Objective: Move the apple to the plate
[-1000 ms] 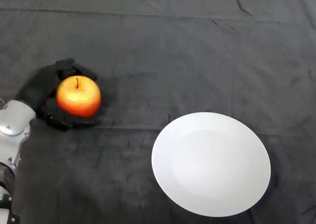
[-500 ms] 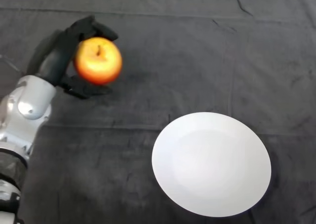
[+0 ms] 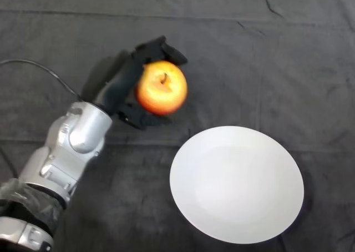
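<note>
Table under its dark cloth is carrying a white plate at lower right, sitting bare and apparently waiting for the fruit. Left hand is cupping the apple, thumb and fingers curled round it from above and below, seemingly to carry it securely, the apple lying up and left of the plate's rim.

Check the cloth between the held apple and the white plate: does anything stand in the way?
Nothing visible does. The left hand is curled round the apple, up and left of the plate. Only bare dark cloth lies between them.
</note>
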Controlling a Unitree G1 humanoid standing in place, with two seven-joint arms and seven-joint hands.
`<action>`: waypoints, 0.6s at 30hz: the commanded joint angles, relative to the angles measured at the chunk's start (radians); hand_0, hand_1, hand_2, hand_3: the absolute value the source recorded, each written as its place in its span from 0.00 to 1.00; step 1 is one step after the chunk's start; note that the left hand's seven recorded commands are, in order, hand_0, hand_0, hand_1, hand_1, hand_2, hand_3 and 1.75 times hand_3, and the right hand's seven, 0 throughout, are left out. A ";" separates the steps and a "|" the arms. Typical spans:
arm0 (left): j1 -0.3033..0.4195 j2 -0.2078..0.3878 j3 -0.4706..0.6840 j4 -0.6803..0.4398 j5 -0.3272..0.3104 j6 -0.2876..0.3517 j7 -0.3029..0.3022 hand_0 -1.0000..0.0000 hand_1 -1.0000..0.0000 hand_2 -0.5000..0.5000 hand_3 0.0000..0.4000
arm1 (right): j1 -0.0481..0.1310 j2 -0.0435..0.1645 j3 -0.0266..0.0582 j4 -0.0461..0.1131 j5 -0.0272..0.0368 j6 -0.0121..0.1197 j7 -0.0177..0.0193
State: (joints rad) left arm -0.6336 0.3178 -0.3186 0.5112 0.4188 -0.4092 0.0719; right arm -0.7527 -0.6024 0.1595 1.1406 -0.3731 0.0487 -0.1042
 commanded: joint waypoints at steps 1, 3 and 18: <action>0.047 -0.012 -0.027 -0.047 0.018 0.021 -0.014 0.00 0.00 0.50 1.00 | 0.041 -0.005 -0.0114 -0.005 0.0099 0.010 0.0058; 0.049 -0.013 -0.039 -0.054 0.014 0.024 -0.019 0.00 0.00 0.50 1.00 | 0.042 -0.005 -0.0116 -0.006 0.0100 0.011 0.0060; 0.056 -0.053 -0.178 -0.085 0.008 0.076 -0.006 0.00 0.00 0.50 1.00 | 0.045 -0.005 -0.0127 -0.013 0.0104 0.014 0.0073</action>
State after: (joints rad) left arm -0.6065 0.2608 -0.4870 0.4762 0.4183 -0.3452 0.0617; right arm -0.7527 -0.6026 0.1592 1.1371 -0.3730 0.0534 -0.1042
